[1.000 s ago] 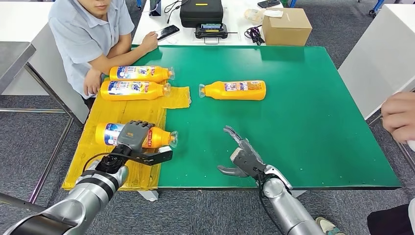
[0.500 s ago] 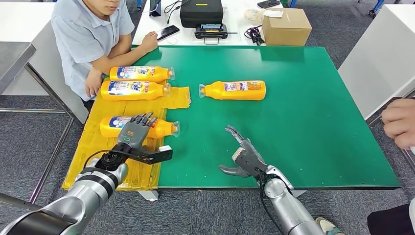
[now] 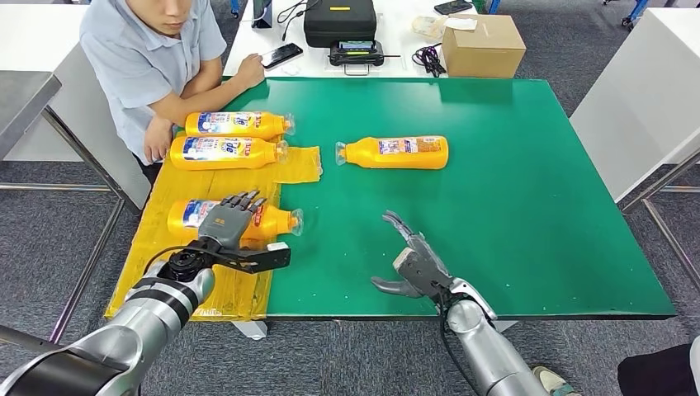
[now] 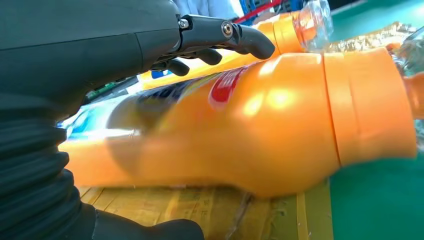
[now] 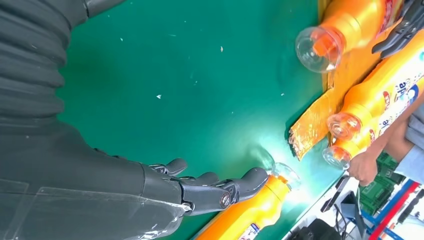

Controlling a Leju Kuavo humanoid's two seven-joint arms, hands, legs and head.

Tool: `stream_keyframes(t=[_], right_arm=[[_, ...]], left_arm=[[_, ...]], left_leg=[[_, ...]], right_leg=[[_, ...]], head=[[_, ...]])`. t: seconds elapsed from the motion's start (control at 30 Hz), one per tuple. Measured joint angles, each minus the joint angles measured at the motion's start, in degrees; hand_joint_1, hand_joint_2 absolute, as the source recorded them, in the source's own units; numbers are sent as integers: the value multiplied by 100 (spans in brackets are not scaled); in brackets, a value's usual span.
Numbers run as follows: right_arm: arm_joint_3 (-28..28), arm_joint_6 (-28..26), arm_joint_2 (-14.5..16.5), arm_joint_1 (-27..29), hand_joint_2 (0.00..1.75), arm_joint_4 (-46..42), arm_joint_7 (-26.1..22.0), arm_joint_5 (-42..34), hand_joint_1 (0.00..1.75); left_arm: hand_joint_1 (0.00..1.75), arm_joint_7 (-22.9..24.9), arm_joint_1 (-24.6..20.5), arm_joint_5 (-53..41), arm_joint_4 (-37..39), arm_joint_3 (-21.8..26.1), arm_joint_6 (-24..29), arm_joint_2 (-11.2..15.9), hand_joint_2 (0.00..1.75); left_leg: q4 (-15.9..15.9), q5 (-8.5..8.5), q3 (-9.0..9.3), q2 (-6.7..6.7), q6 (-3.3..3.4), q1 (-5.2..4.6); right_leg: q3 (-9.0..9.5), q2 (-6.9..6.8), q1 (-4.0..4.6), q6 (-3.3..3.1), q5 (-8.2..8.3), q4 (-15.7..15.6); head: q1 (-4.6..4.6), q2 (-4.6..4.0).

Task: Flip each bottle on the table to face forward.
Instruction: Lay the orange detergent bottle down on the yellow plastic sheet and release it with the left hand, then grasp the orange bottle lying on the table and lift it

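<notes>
The green surface (image 3: 512, 206) carries a yellow sheet (image 3: 206, 186) along its left edge, its far right corner spreading onto the green. Three orange bottles lie on their sides on the sheet with caps toward the right edge: two (image 3: 238, 124) (image 3: 224, 152) side by side toward the far left corner, one (image 3: 272, 221) nearer the front edge. A fourth orange bottle (image 3: 396, 152) lies directly on the green toward the far edge, cap toward the sheet.
</notes>
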Motion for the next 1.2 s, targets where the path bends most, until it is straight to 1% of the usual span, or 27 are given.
stream_keyframes(t=[0.1, 0.17, 0.23, 0.37, 0.43, 0.53, 0.67, 0.83, 1.0, 1.13, 1.2], right_arm=[[-44, -29, 1, 33, 175, -2, -37, 9, 0], [-76, -64, 5, 90, 175, -23, -72, 0, 0], [-113, -94, 11, 169, 175, -67, -90, -7, 0], [-181, -126, 27, 297, 175, -134, -95, 41, 0], [-190, -127, 30, 327, 175, -149, -99, 82, 0], [-194, -128, 30, 352, 175, -158, -104, 104, 0], [-194, -163, 38, 361, 175, -160, -179, 149, 0], [-317, -534, 173, 362, 175, -245, -358, 106, 0], [-469, -684, 283, 377, 175, -398, -396, -6, 0], [-514, -1232, 308, 559, 175, -971, -588, -448, 0], [-485, -1356, 294, 648, 175, -1310, -621, -627, 0]], left_arm=[[0, -256, 98, 228, -41, 0, 385, -39, 175], [0, -508, 240, 546, -143, 4, 603, -86, 175], [0, -762, 428, 969, -297, 26, 706, -138, 175], [0, -1310, 736, 1997, -659, 162, 476, -236, 175], [0, -1462, 834, 2246, -787, 193, 365, -259, 175], [0, -1528, 937, 2349, -923, 197, 348, -274, 175], [0, -1493, 1006, 2391, -998, 196, 593, -275, 175], [0, -1467, 1053, 2536, -1062, 166, 866, -275, 175], [0, -1487, 1121, 2615, -1180, 151, 1000, -275, 175], [0, -1653, 1234, 2849, -1406, 144, 1265, -285, 175], [0, -1705, 1289, 2958, -1540, 144, 1375, -313, 175]], left_leg=[[0, 0, 0, -3, 0, 0], [0, 0, -2, -1, 0, -1], [0, -1, -4, 0, 0, -1], [0, -3, -10, -1, 1, -1], [0, -3, -10, 0, 0, -1], [0, -2, -10, 1, 0, 0], [0, -2, -10, 1, 0, 0], [0, -2, -10, 1, 0, 0], [0, -2, -11, 0, 0, 0], [0, -2, -13, -1, 0, -1], [0, -3, -13, 1, 0, -1]], right_leg=[[0, -2, 0, 0, 0, 0], [-1, -1, 0, 0, 0, 0], [-3, 0, -1, 0, 0, -1], [-8, -1, 0, 0, -1, -2], [-10, -1, 0, 0, -1, -2], [-10, 0, 0, 0, -1, -1], [-10, 0, 0, 0, -1, -1], [-10, 0, 0, 0, -1, -1], [-11, 0, 0, 0, -1, -1], [-13, -1, 0, 0, -1, -1], [-14, 0, 0, 0, -1, -2]], head=[[1, 0], [1, 0], [1, 0], [0, 0], [0, 0], [0, 0], [1, 0], [1, 0], [1, 0], [0, 0], [1, 0]])
